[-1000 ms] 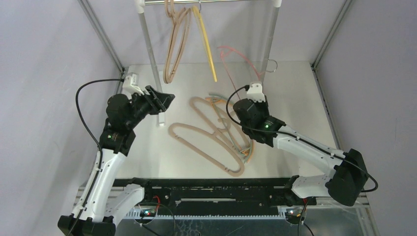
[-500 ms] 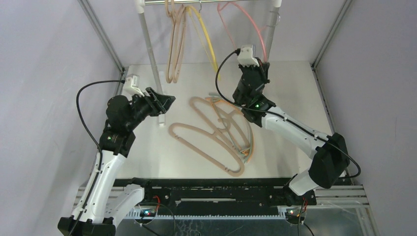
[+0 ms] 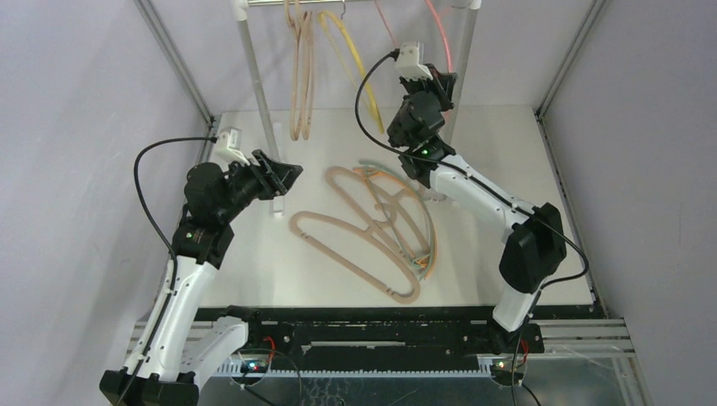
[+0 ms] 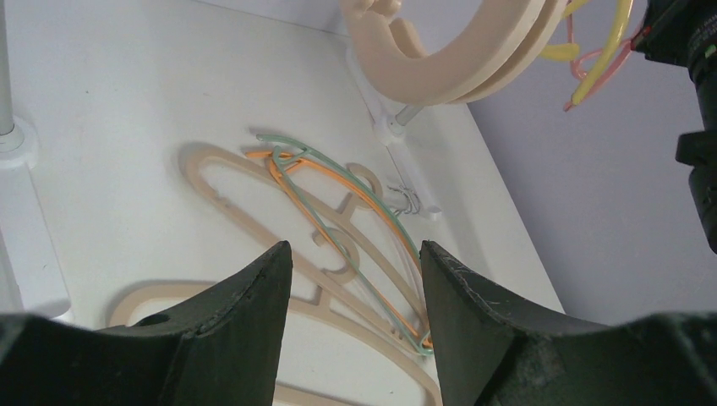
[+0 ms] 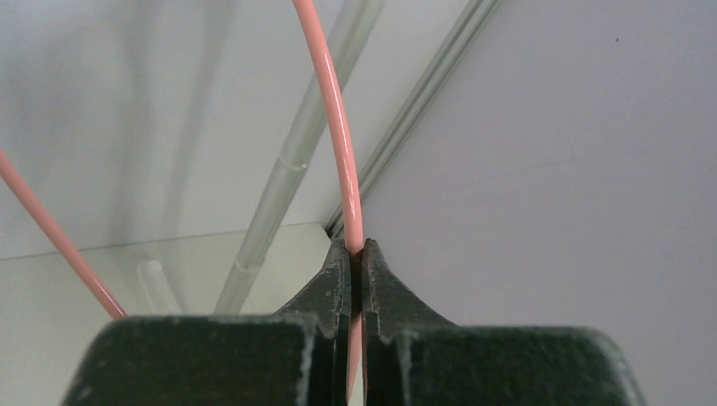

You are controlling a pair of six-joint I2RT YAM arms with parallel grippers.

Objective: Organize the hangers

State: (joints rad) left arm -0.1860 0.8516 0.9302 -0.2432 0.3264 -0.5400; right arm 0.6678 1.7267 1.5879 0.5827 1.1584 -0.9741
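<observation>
My right gripper (image 3: 443, 83) is raised high at the back, next to the rail's right post (image 3: 463, 59). It is shut on the thin pink hanger (image 3: 440, 38), whose wire runs up out of the fingertips (image 5: 355, 249). Beige hangers (image 3: 302, 68) and a yellow hanger (image 3: 359, 63) hang from the rail. On the table lie two thick beige hangers (image 3: 355, 245) with a thin green hanger (image 4: 338, 190) and an orange hanger (image 4: 292, 182) across them. My left gripper (image 3: 283, 175) is open and empty, left of the pile, its jaws (image 4: 355, 292) apart above it.
The white-and-metal rail frame stands at the back with a left post (image 3: 258, 93) whose white foot (image 3: 277, 205) sits close to my left gripper. Grey enclosure walls and metal corner struts (image 3: 562, 72) bound the table on both sides.
My right arm has lifted the pink hanger from low over the table up to the rail's height near the right post. The hanging hangers swung a little. The left arm has stayed put.
</observation>
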